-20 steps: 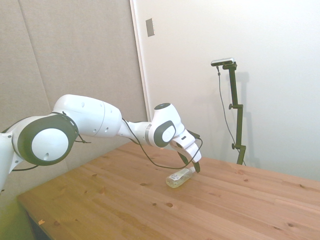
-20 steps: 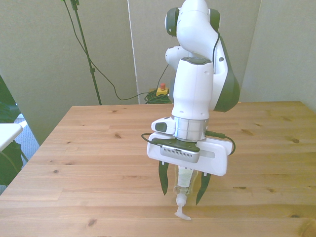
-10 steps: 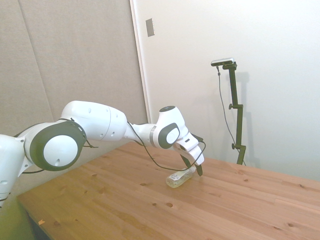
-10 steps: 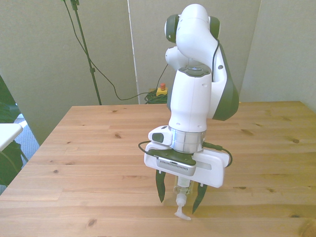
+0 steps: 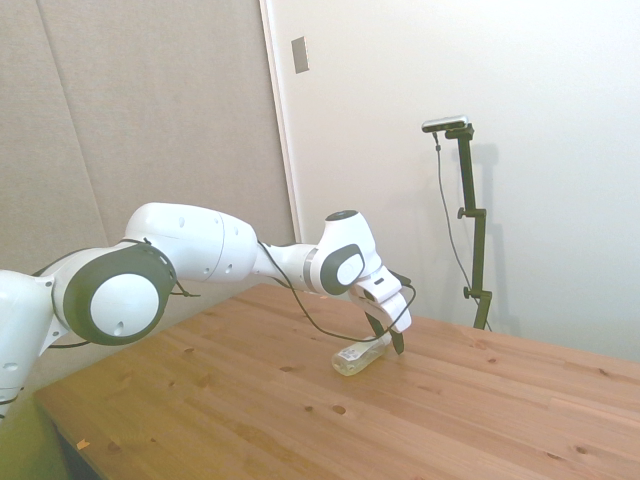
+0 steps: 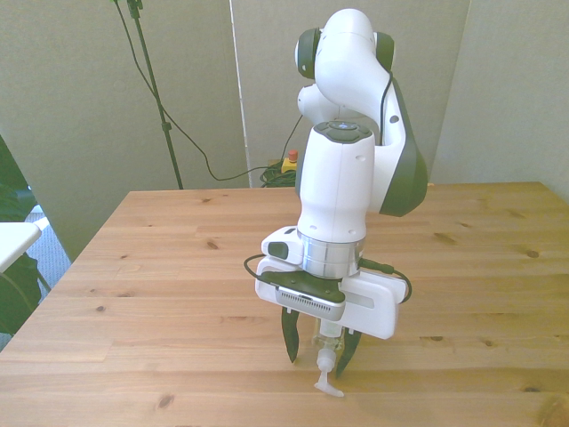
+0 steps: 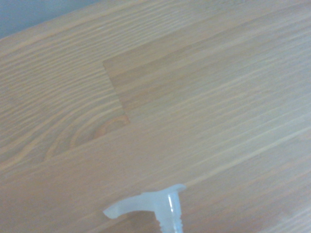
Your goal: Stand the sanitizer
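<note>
Now we have our gripper [image 6: 317,354] down over the sanitizer [image 5: 360,355], which lies on its side on the wooden table [image 6: 160,294].

We see the bottle flat on the boards toward the table's near edge in the front view, its white pump top [image 6: 325,374] sticking out toward the camera past the dark fingers [image 6: 290,336]. These stand wide apart on either side of the neck, not closed on it. Up close, the pump nozzle [image 7: 146,203] lies over bare wood grain.

sanitizer [image 6: 326,353] lying on table [image 6: 160,267] | claw [image 6: 317,345] straddling its neck
</note>
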Available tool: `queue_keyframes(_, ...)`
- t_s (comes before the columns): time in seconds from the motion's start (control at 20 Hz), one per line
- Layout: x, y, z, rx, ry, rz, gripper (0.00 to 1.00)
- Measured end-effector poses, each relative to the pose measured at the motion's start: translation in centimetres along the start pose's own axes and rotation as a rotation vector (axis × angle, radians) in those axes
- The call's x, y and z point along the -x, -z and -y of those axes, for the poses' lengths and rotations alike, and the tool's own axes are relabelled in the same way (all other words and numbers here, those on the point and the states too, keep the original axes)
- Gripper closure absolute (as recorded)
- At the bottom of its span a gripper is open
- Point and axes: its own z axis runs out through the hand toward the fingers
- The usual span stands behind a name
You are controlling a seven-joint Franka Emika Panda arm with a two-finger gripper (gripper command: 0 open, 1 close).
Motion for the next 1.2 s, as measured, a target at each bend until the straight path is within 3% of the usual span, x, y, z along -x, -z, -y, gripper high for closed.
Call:
queue_keyframes(0.6,-1.4,-0.2,-0.4,0.013,-0.041,0.027,1.0)
queue_keyframes(0.9,-1.9,0.1,-0.8,0.047,-0.103,0.064,1.0)
queue_keyframes(1.0,-2.0,0.5,-0.7,0.027,-0.135,0.053,1.0)
queue_keyframes(1.2,-1.8,4.3,0.4,-0.101,-0.193,-0.023,1.0)
